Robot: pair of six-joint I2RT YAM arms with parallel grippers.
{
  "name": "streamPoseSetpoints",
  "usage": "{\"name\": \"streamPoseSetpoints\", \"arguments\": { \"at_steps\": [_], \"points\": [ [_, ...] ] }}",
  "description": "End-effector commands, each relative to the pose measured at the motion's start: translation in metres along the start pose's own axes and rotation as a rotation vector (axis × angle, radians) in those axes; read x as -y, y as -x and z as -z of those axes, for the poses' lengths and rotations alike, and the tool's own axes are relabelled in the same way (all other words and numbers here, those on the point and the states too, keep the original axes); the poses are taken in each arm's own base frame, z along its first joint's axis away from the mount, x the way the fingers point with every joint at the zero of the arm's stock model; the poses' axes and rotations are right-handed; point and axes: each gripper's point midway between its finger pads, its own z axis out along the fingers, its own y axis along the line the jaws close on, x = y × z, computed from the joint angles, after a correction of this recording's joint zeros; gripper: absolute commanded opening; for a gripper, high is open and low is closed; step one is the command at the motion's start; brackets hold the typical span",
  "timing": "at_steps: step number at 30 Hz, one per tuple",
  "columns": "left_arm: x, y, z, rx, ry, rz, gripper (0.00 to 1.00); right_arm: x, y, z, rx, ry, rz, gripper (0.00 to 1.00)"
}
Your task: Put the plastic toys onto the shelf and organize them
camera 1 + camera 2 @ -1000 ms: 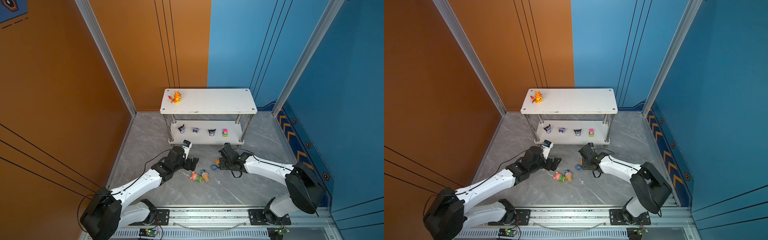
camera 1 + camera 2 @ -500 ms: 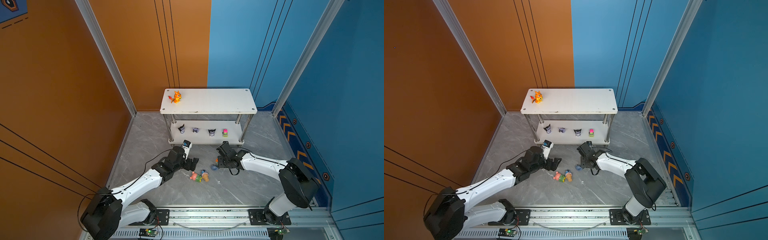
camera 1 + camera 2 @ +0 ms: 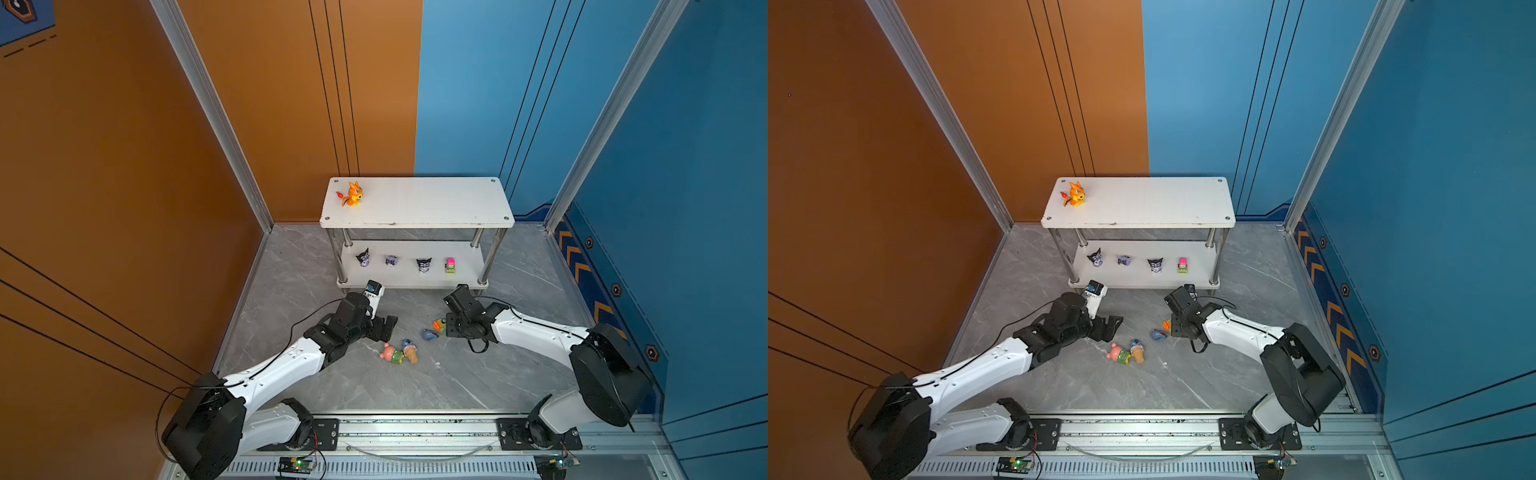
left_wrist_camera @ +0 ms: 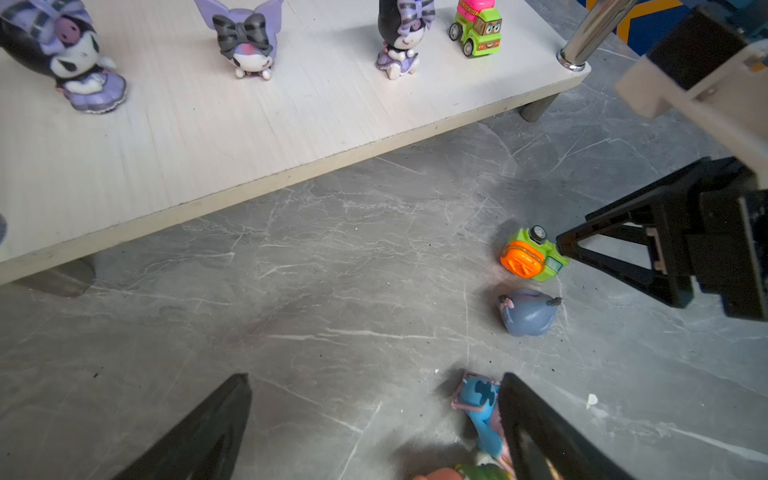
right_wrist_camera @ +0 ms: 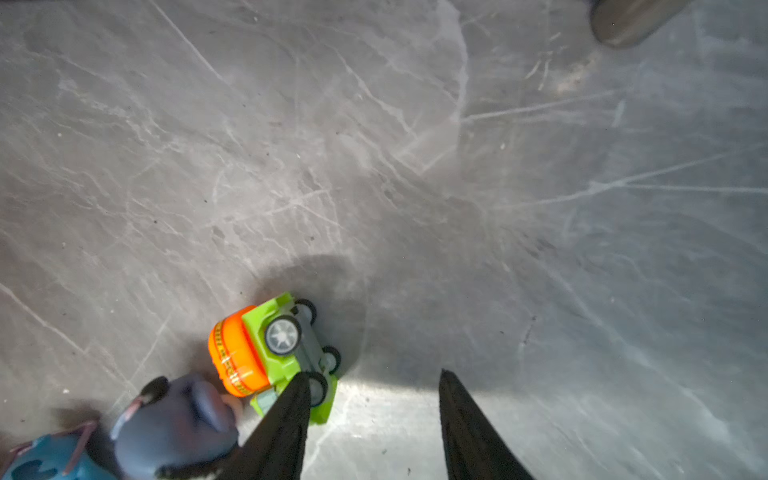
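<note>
The white two-tier shelf point(image 3: 419, 203) stands at the back. An orange dragon point(image 3: 352, 194) is on its top board. Three black-purple imps point(image 4: 245, 41) and a pink car point(image 4: 478, 27) stand on the lower board. On the floor lie an orange car point(image 5: 266, 353) on its side, a grey-blue donkey point(image 4: 528, 311), a blue creature on a cone point(image 3: 409, 350) and a pink bear point(image 3: 390, 353). My right gripper point(image 5: 374, 378) is open over bare floor, and one finger touches the orange car from outside. My left gripper point(image 4: 374, 378) is open, the blue creature just inside one finger.
Grey marble floor point(image 3: 374, 395) with orange and blue walls around it. The shelf's chrome legs point(image 3: 494, 249) stand just beyond both grippers. The four floor toys sit in a tight cluster between the two arms. A rail point(image 3: 415, 428) runs along the front edge.
My right gripper has slid slightly right, still beside the orange car, and its jaws have narrowed a little. The left arm and the toys on the shelf have not moved.
</note>
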Motion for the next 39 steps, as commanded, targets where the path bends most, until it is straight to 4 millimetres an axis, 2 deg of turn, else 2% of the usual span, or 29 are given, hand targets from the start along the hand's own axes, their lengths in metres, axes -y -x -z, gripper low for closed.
{"name": "streamPoseSetpoints", "arguments": {
  "at_steps": [1,5,16,23,27,29,39],
  "points": [
    [0.002,0.005,-0.002,0.011,-0.016,0.01,0.94,0.028,-0.023,-0.001,-0.063,-0.079,-0.015,0.51],
    [0.004,0.007,-0.003,0.015,-0.027,0.013,0.94,0.038,-0.026,-0.003,-0.075,-0.093,-0.028,0.51],
    [0.005,0.007,-0.001,0.011,-0.023,0.009,0.94,0.048,-0.038,-0.018,-0.125,-0.115,-0.026,0.51],
    [0.006,0.008,-0.003,0.009,-0.024,0.009,0.94,0.068,-0.053,-0.027,-0.176,-0.172,-0.049,0.49],
    [0.007,0.009,-0.004,0.008,-0.029,0.008,0.94,0.07,-0.057,-0.028,-0.178,-0.122,-0.114,0.48],
    [0.007,0.009,-0.004,0.006,-0.031,0.007,0.94,0.072,-0.055,-0.024,-0.167,-0.119,-0.13,0.48],
    [0.01,0.012,-0.004,0.018,-0.041,0.009,0.94,0.096,-0.036,0.023,-0.066,-0.168,-0.168,0.48]
  ]
}}
